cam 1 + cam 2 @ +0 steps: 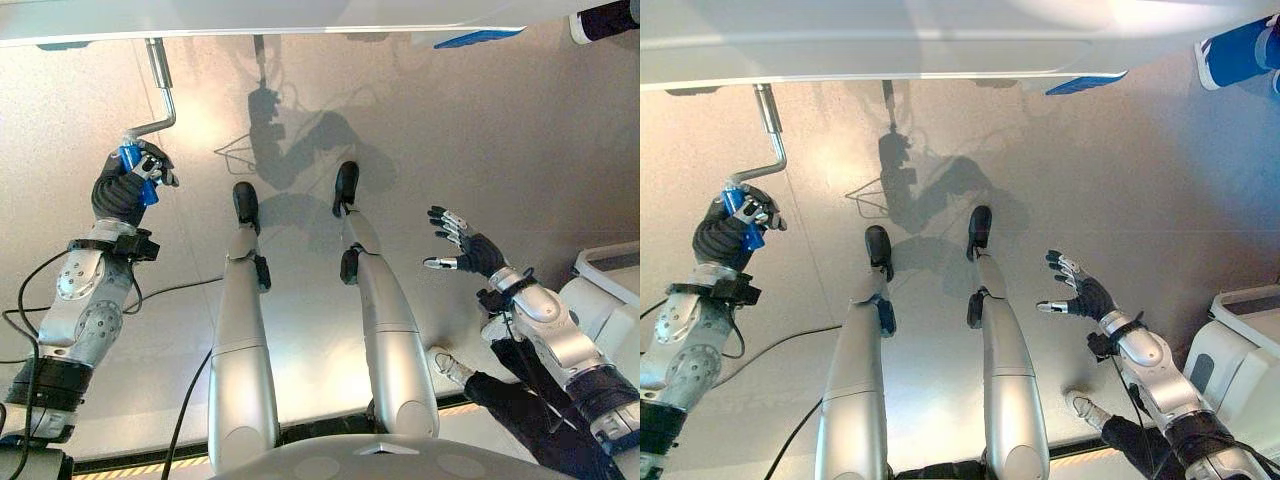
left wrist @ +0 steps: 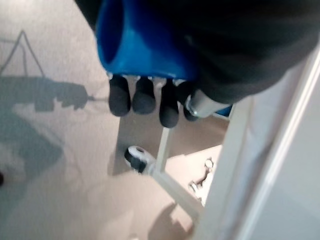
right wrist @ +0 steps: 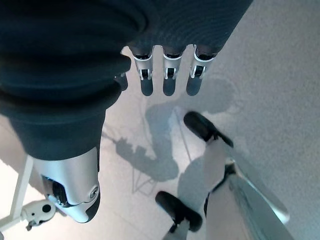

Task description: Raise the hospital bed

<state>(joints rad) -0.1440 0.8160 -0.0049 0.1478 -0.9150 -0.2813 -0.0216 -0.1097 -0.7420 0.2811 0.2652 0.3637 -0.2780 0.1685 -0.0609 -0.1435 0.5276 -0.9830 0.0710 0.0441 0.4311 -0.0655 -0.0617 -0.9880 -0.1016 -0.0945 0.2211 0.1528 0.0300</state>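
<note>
The hospital bed's pale edge (image 1: 260, 18) runs along the top of the eye views. A silver crank rod (image 1: 160, 80) hangs down from it and bends to a blue handle (image 1: 133, 166). My left hand (image 1: 128, 185) is shut on that blue handle (image 2: 135, 45), its fingers (image 2: 145, 95) curled round it. My right hand (image 1: 465, 245) hovers open over the floor at the right, fingers (image 3: 167, 75) spread and holding nothing, well away from the crank.
A white bed frame leg with a caster (image 2: 137, 157) stands close to the left hand. A white cart or bin (image 1: 610, 280) sits at the right edge. A person's dark trouser leg and shoe (image 1: 450, 365) show at the lower right. Blue parts (image 1: 1085, 82) hang under the bed.
</note>
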